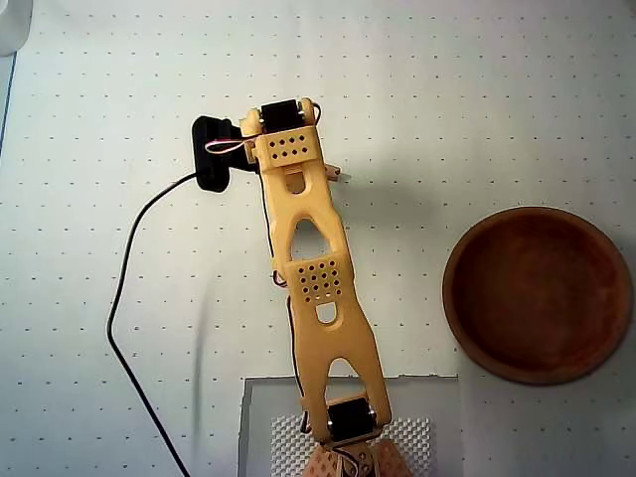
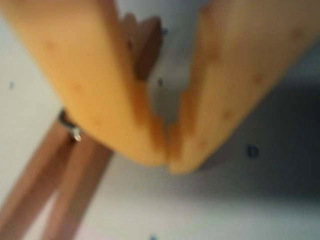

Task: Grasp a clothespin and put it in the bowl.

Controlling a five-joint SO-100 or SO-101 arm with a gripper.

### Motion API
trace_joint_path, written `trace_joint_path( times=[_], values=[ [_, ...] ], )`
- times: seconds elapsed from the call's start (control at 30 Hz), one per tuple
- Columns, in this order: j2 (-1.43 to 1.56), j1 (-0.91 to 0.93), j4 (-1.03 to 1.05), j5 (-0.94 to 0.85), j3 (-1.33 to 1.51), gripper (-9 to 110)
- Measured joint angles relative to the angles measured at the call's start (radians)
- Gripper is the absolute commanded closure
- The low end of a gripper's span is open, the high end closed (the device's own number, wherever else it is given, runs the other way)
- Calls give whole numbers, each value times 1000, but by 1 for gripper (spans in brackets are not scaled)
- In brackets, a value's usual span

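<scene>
In the overhead view my yellow arm reaches to the table's upper middle, and its head covers my gripper (image 1: 316,171). One light-wood end of the clothespin (image 1: 341,176) pokes out to the right of that head. In the wrist view my gripper (image 2: 167,156) is shut, its fingertips touching. The clothespin (image 2: 75,165) runs from the lower left, behind the left finger (image 2: 100,90), up into the gap between the two fingers, with its metal coil showing beside that finger. The reddish-brown bowl (image 1: 467,328) stands at the right edge, well away from my gripper, with nothing in it.
A black camera block (image 1: 214,151) with a black cable (image 1: 124,298) sits to the left of the arm's head. The arm's base stands on a clear plate (image 1: 417,397) at the bottom. The white dotted mat (image 1: 477,99) covers the table.
</scene>
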Motion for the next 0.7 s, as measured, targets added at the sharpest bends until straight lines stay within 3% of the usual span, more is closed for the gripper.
trace_joint_path(
  times=[0.27, 0.53, 0.7],
  values=[
    [-12, -8, 0, 0, -38, 104],
    [-12, -20, 2, 0, -41, 83],
    [17, -20, 57, -38, -41, 79]
  ],
)
